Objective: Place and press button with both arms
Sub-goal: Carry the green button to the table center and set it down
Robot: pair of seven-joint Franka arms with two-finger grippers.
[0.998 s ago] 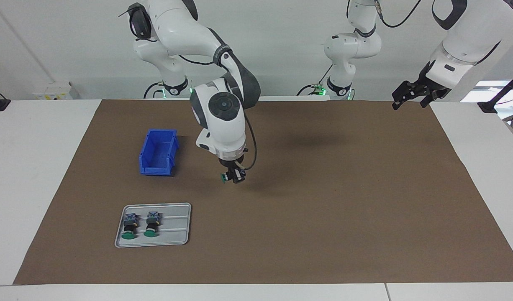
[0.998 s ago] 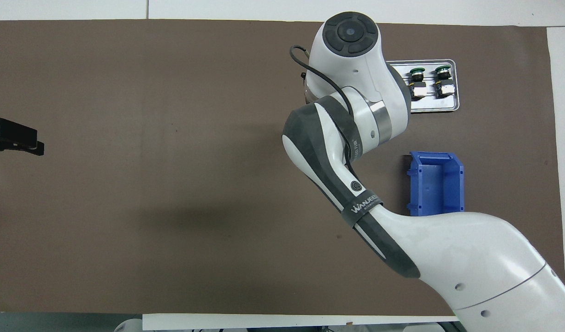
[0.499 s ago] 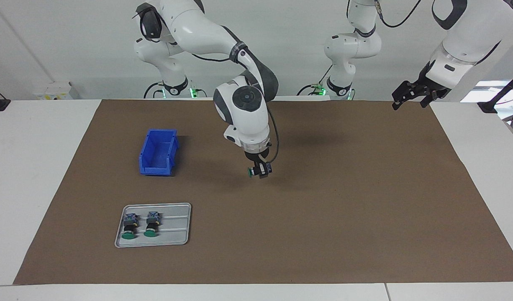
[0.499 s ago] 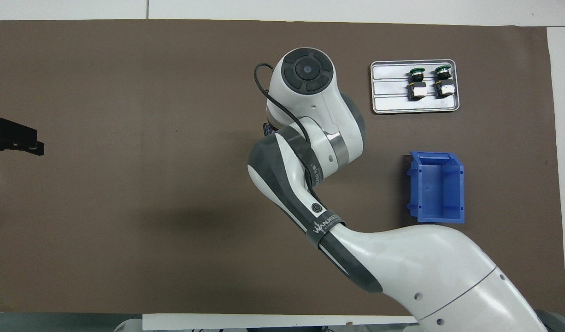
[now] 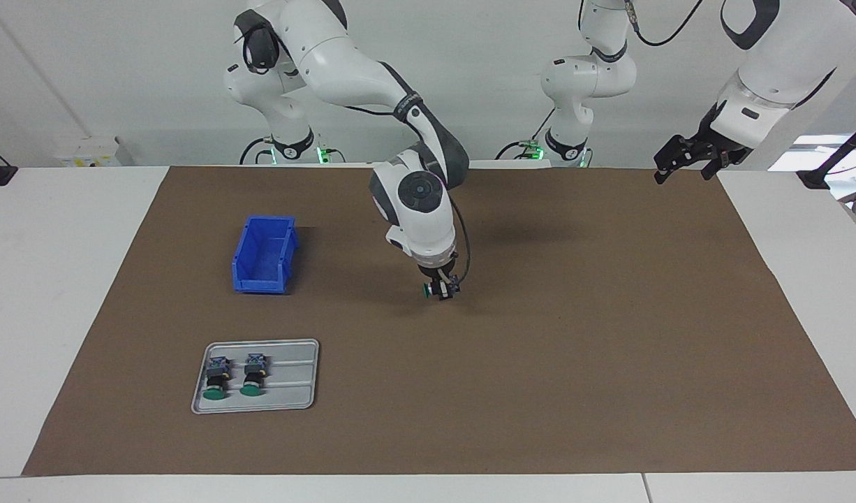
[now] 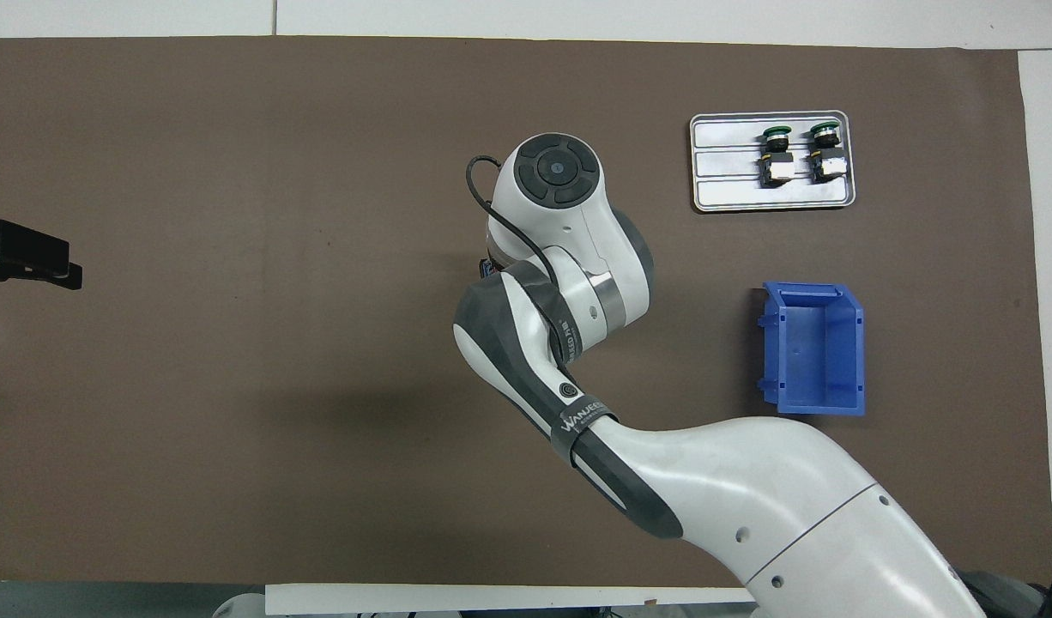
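Note:
My right gripper (image 5: 440, 291) is shut on a button (image 5: 431, 288) with a green cap, held on its side just above the middle of the brown mat (image 5: 574, 335). In the overhead view the right arm's wrist (image 6: 556, 197) covers that gripper and button. Two more buttons (image 5: 216, 378) (image 5: 253, 375) lie in a grey tray (image 5: 295, 391) toward the right arm's end, farther from the robots; they also show in the overhead view (image 6: 777, 153) (image 6: 826, 150). My left gripper (image 5: 688, 166) waits open and empty, raised over the mat's edge at the left arm's end (image 6: 28, 257).
An empty blue bin (image 5: 264, 253) stands on the mat nearer to the robots than the tray (image 6: 723, 193); it also shows in the overhead view (image 6: 813, 348). White table (image 5: 51, 279) surrounds the mat.
My right gripper has carried the button from beside the blue bin toward the mat's middle and lowered it. The left arm has not moved.

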